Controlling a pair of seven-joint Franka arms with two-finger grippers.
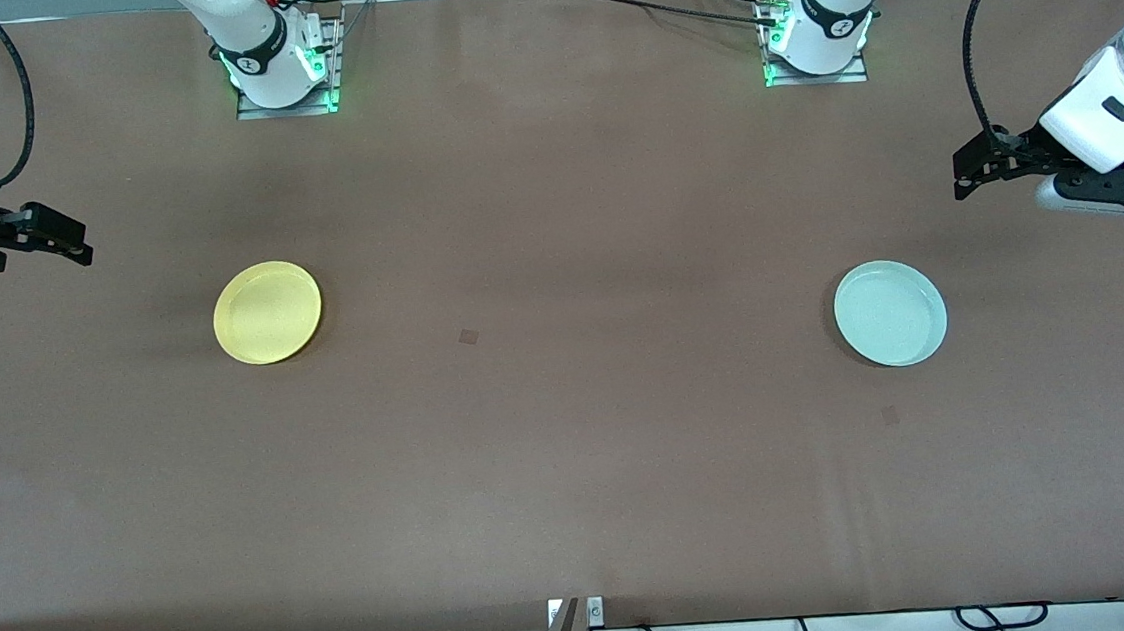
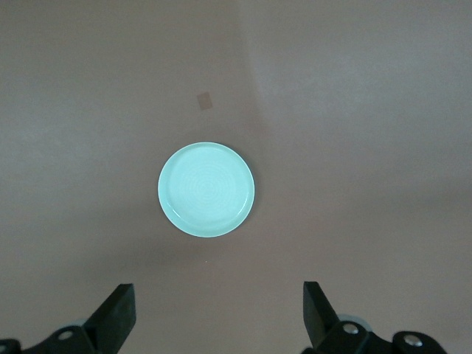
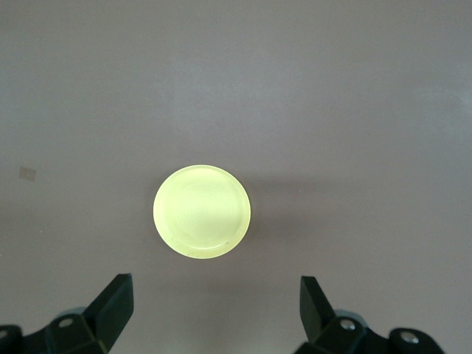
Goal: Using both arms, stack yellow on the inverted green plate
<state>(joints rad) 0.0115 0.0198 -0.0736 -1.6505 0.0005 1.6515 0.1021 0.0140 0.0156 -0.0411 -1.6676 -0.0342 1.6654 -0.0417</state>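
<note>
While both lie apart, round yellow and green plate look smooth.

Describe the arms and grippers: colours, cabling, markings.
Both arms are white with black joint bands. Black cables loop outside the links. Their bases glow green. The left gripper and right gripper are black with two angular fingers, and pale grey cylinders are mounted beneath.

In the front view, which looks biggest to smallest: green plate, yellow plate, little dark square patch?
1. Green plate and yellow plate: about alike, too close to rank.
2. Little dark square patch: clearly smallest.
</note>
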